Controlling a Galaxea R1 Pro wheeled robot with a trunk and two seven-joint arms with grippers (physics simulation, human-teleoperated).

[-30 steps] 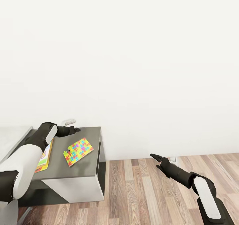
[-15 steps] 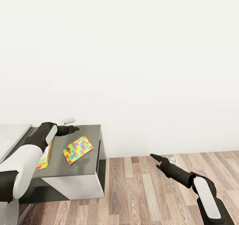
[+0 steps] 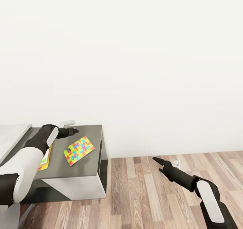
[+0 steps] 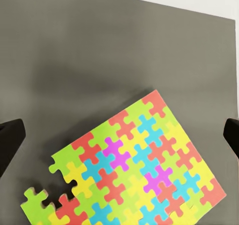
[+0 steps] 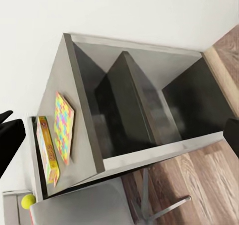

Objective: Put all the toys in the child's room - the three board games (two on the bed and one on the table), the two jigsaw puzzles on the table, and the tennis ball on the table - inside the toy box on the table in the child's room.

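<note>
L hand (image 3: 75, 131) hovers over the dark grey tabletop (image 3: 91, 134), fingers spread wide w/ nothing between them. Jigsaw puzzle (image 4: 132, 168) lies flat just below and ahead of it, one corner piece missing, so prob. lining up for a pick. Board game (image 3: 45, 156) sits beside the L forearm, partly hidden. R hand (image 3: 158, 161) hangs low over the wood floor (image 3: 152, 198), well apart from the cabinet; fingers look spread, empty. Tennis ball (image 5: 27, 201) sits on the next surface, near the game.
</note>
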